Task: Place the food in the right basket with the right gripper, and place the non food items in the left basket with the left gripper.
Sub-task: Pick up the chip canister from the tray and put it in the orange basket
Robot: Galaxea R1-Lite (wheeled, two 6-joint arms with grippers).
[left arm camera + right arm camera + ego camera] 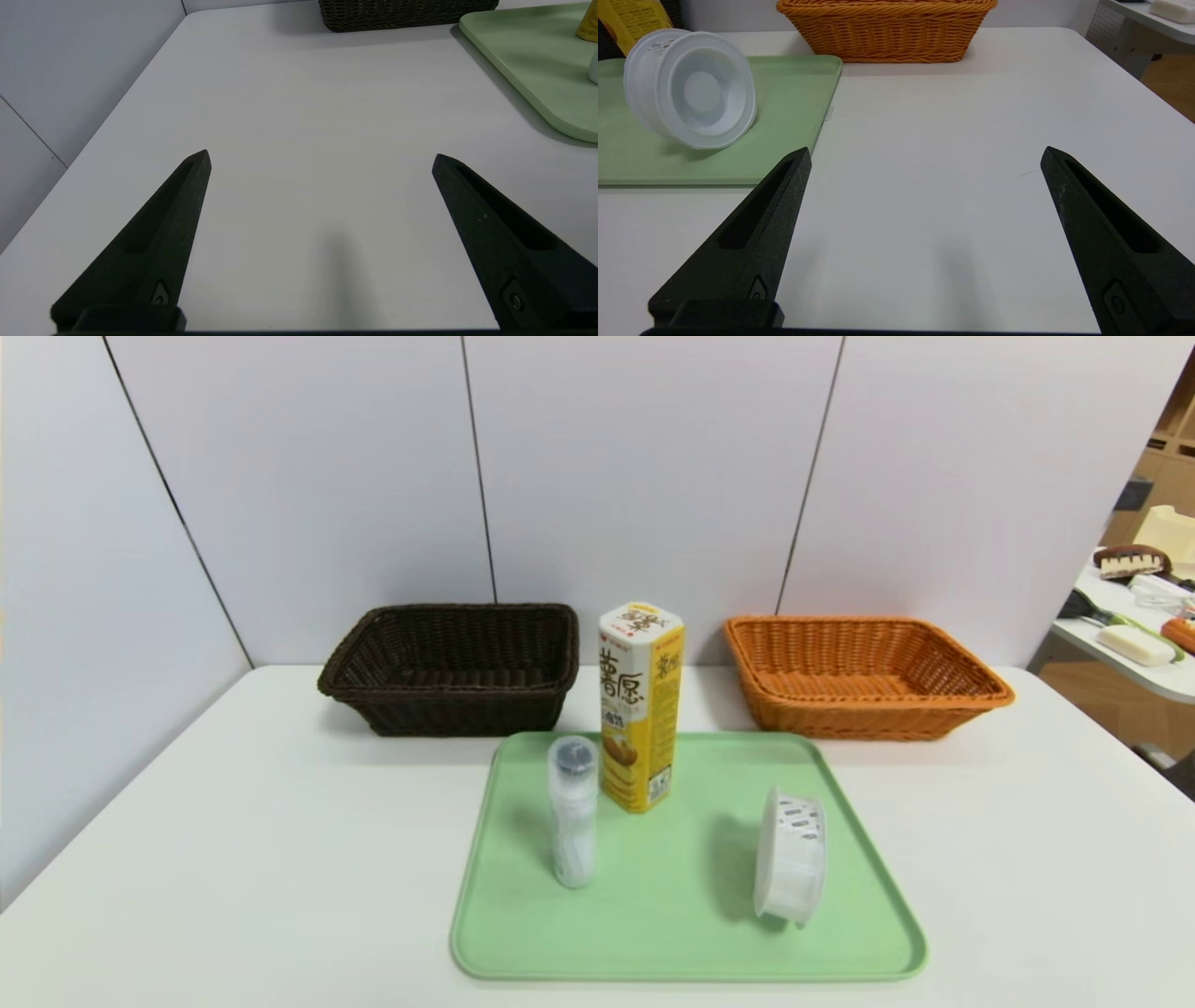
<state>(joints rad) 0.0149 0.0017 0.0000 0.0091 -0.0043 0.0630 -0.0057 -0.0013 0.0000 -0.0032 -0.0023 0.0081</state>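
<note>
I take the green tray (691, 943) as my landmark; it lies flat on the white tabletop (233, 859). On it I see three things. The yellow and white crisp carton (639, 709) stands upright near the tray's far edge. The slim white bottle (574, 821), with its dark cap, stands on the tray's left part, nearer me than the carton. The round white tub (792, 859) is tipped up on its side on the tray's right part.

Beyond the tray, to its far left, sits the dark brown basket (457, 709); beyond it to the far right sits the orange basket (868, 709). Neither has anything in it that I can see.

My left claw (321, 151) hangs over the tabletop to the left of the tray, its fingers wide apart with nothing between them. My right claw (927, 147) is over the tabletop on the tray's right side, also spread wide and holding nothing.
</note>
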